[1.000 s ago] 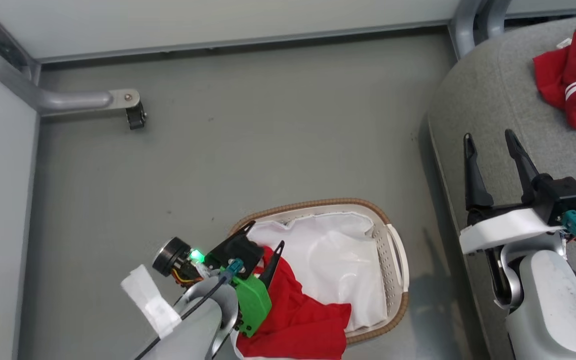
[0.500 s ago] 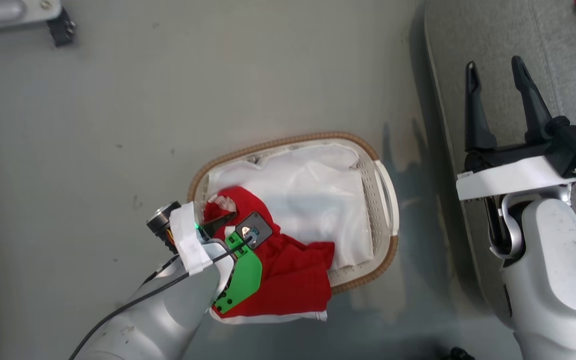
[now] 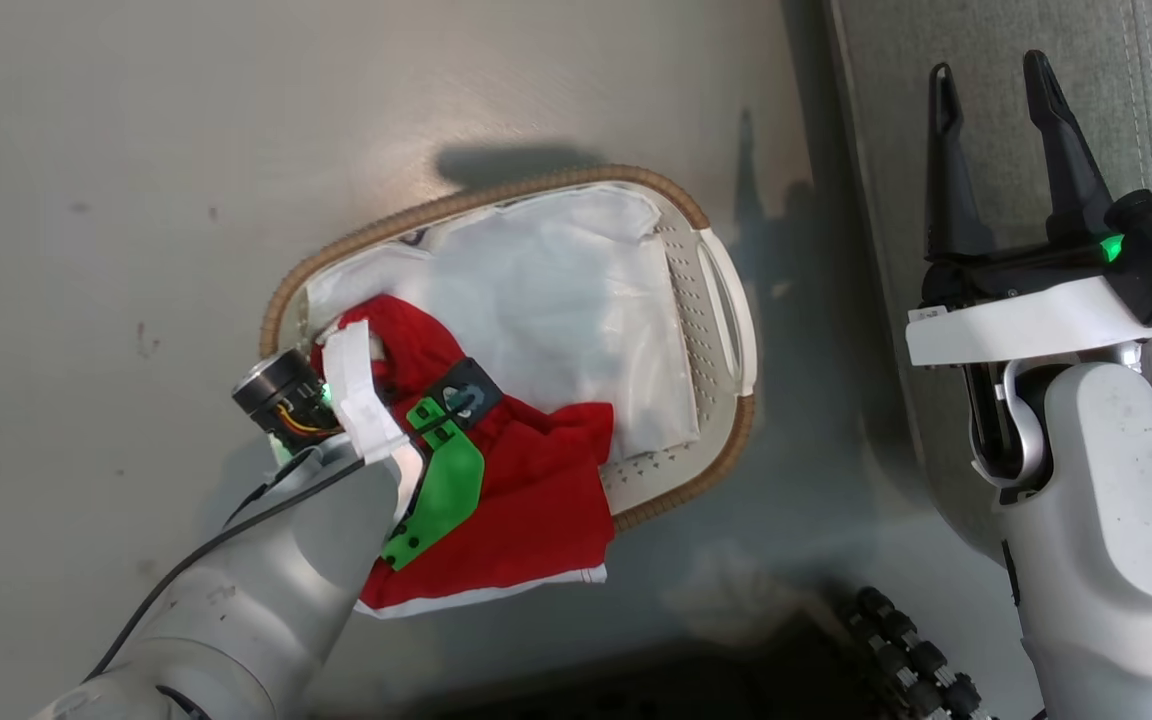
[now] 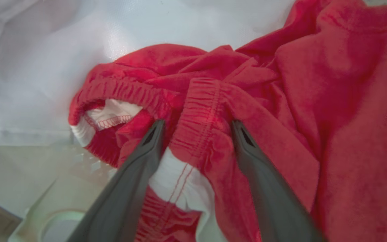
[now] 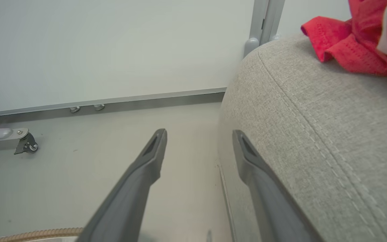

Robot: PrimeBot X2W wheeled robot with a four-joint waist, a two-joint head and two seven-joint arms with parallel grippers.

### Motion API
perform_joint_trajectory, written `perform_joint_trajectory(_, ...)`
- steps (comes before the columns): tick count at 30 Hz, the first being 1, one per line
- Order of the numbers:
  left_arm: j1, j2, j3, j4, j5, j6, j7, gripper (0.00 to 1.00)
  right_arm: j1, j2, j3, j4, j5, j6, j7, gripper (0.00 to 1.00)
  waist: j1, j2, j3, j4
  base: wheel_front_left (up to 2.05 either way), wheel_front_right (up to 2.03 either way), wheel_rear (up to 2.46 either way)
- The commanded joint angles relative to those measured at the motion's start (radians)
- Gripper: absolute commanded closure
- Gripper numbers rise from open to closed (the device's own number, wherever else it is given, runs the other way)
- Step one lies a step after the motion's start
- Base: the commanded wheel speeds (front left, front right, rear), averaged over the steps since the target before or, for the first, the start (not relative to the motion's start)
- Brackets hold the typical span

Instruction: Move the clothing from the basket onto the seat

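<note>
left claw (image 4: 197, 124) apart, astride clothing (image 3: 536, 470) waistband | right claw (image 3: 986, 65) apart | basket (image 3: 726, 300) long axis diagonal, clothing spilling over rim

1. Head view: I get even, diffuse light. The floor (image 3: 186, 120) shows a dull sheen, and the whole picture is slightly soft.
2. The basket (image 3: 684, 300) casts a soft dark shadow past its far rim.
3. Left wrist view: the liner (image 4: 39, 60) glares near-white. My left gripper (image 4: 197, 124) blurs toward the bottom edge.
4. Right wrist view: bright and flat. The seat (image 5: 314, 127) weave is sharp; my right gripper (image 5: 199, 131) is out of focus.
</note>
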Motion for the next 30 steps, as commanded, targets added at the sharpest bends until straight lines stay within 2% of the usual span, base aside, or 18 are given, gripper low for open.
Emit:
perform_joint_trajectory(1, -0.015, 0.013, -0.008, 0.009, -0.012, -0.002, 0.02, 0.0, -0.015, -0.002, 0.002, -0.006, 0.005, -0.001, -0.005, 0.0, -0.0002, 0.0096, 0.047, -0.038, 0.0, 0.0, 0.0)
perform_joint_trajectory(5, -0.012, 0.013, -0.026, 0.018, -0.042, -0.002, 0.064, 0.0, -0.012, -0.002, 0.009, -0.001, 0.008, -0.001, -0.005, 0.0, -0.0002, 0.0096, 0.049, -0.037, 0.0, 0.0, 0.0)
perform_joint_trajectory(6, -0.007, 0.013, -0.033, 0.018, -0.05, -0.002, 0.073, 0.06, -0.011, -0.002, 0.011, 0.001, 0.009, -0.001, -0.005, 0.0, -0.0002, 0.0096, 0.047, -0.036, 0.0, 0.0, 0.0)
perform_joint_trajectory(7, -0.003, 0.014, -0.039, 0.018, -0.057, -0.002, 0.079, 0.24, -0.01, -0.002, 0.013, 0.003, 0.01, -0.001, -0.005, 0.0, -0.0002, 0.0096, 0.045, -0.035, 0.0, 0.0, 0.0)
perform_joint_trajectory(8, 0.002, 0.015, -0.044, 0.018, -0.066, -0.002, 0.086, 0.59, -0.009, -0.002, 0.016, 0.004, 0.01, -0.001, -0.005, 0.0, -0.0002, 0.0096, 0.042, -0.034, 0.0, 0.0, 0.0)
perform_joint_trajectory(9, 0.007, 0.015, -0.05, 0.016, -0.071, -0.002, 0.088, 0.73, -0.008, -0.002, 0.018, 0.006, 0.009, -0.001, -0.005, 0.0, -0.0002, 0.0096, 0.039, -0.033, 0.0, 0.0, 0.0)
perform_joint_trajectory(10, 0.013, 0.015, -0.056, 0.012, -0.078, -0.002, 0.093, 1.0, -0.008, -0.003, 0.02, 0.007, 0.009, -0.001, -0.005, 0.0, -0.0002, 0.0096, 0.036, -0.032, 0.0, 0.0, 0.0)
perform_joint_trajectory(17, 0.029, 0.029, -0.094, -0.037, -0.143, -0.002, 0.068, 1.0, -0.003, -0.003, 0.027, 0.015, -0.003, -0.001, -0.005, 0.0, -0.0002, 0.0096, 0.005, -0.022, 0.0, 0.0, 0.0)
perform_joint_trajectory(30, 0.052, 0.045, -0.051, -0.105, -0.273, -0.002, -0.159, 1.0, 0.046, -0.003, 0.002, 0.054, -0.035, -0.001, -0.005, 0.0, -0.0002, 0.0096, -0.132, 0.023, 0.0, 0.0, 0.0)
